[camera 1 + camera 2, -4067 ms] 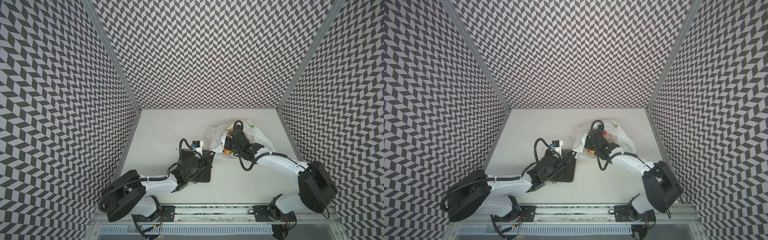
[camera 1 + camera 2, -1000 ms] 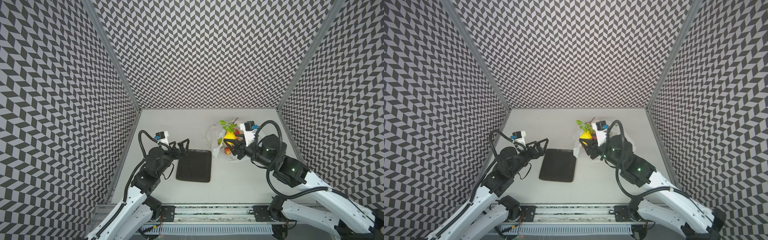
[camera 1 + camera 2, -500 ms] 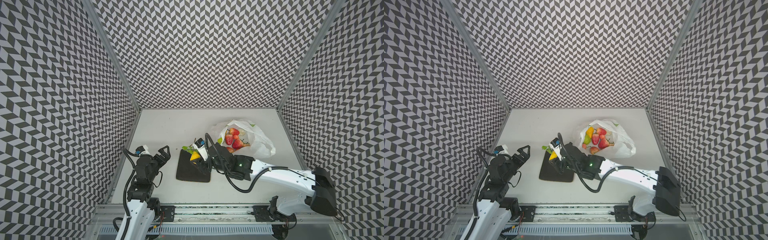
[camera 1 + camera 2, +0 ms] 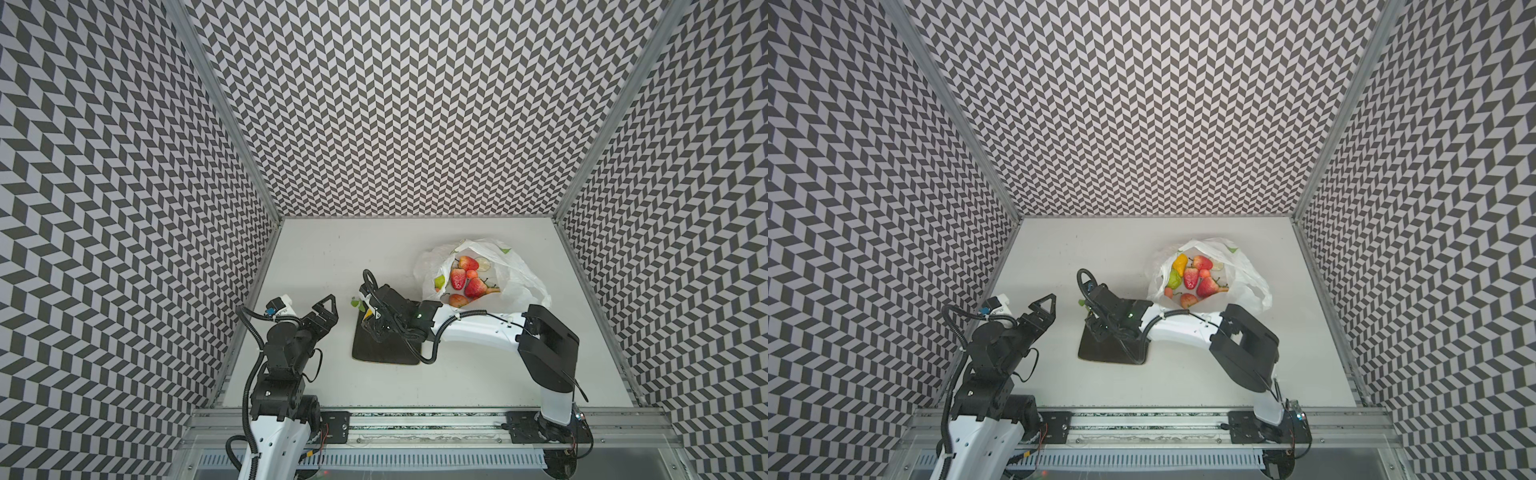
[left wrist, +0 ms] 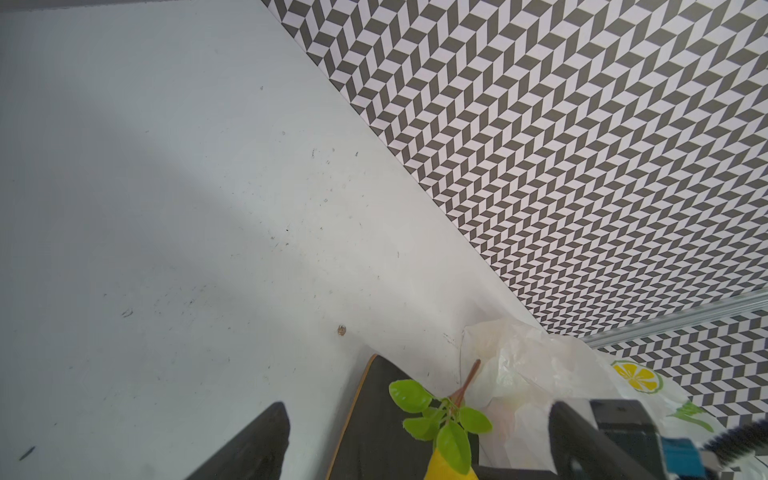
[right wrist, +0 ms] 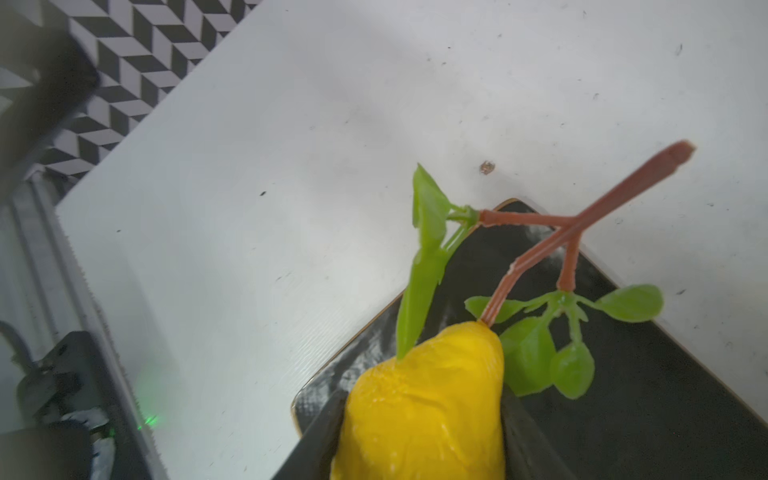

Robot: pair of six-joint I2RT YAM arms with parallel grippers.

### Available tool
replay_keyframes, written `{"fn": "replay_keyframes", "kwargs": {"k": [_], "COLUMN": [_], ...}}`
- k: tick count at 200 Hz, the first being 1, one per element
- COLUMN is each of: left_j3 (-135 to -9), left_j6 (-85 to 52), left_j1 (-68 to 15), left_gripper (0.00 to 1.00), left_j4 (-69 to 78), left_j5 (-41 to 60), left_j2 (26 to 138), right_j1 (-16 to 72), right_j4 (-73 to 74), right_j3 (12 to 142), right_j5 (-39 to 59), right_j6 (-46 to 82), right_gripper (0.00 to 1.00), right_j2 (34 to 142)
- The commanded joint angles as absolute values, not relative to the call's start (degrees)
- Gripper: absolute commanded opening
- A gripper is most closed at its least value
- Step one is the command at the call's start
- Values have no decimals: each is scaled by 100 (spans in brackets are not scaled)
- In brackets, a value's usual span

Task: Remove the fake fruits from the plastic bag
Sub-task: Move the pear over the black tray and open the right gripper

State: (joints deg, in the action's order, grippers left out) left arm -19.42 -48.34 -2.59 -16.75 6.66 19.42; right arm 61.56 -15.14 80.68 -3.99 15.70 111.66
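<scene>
Hovering over the plate [image 4: 386, 353], right gripper [image 6: 419, 440] clamps the lemon [image 6: 424, 399]; left gripper [image 4: 322, 309] gapes, apparently empty.

White table [image 4: 332, 257], walled on three sides. Take the dark plate [image 4: 376, 353] as the clock's centre, with twelve toward the back wall [image 4: 415, 124]. The right arm [image 4: 469, 332] lies low across the plate from three o'clock. The right gripper [image 4: 370, 318] is clamped on a lemon [image 6: 424, 399] at the plate's eleven o'clock corner, and the leafy twig [image 6: 582, 220] juts past the edge. The plastic bag [image 4: 515, 282] fills one to two o'clock, mouth open upward, fruits [image 4: 465, 278] exposed. The left gripper [image 4: 322, 306], jaws wide, hangs at nine o'clock. Bare table lies from ten to twelve and at six.
</scene>
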Motion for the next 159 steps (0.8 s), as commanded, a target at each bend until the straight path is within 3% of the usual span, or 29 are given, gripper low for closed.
{"fn": "replay_keyframes", "kwargs": {"k": [1,136,159], "left_j3": [-2070,-1984,-1994], "left_j6": [-4859,-4751,-4707], "left_j1": [-237,-235,-237], "left_gripper": [97,97,97], "left_j4": [-1564,-922,-916], "left_j5": [839,1507,1543], "left_j2": [2044,2377,2377], "right_j1": [6058,5786,5791], "right_j4": [-1434,-1474,-1511], "right_j3": [8455,9026,9009], "right_j5": [-440,-295,-378], "right_j6": [1666,1448,1400], "right_gripper": [38,41,54], "right_j2": [11455,12366,12361]}}
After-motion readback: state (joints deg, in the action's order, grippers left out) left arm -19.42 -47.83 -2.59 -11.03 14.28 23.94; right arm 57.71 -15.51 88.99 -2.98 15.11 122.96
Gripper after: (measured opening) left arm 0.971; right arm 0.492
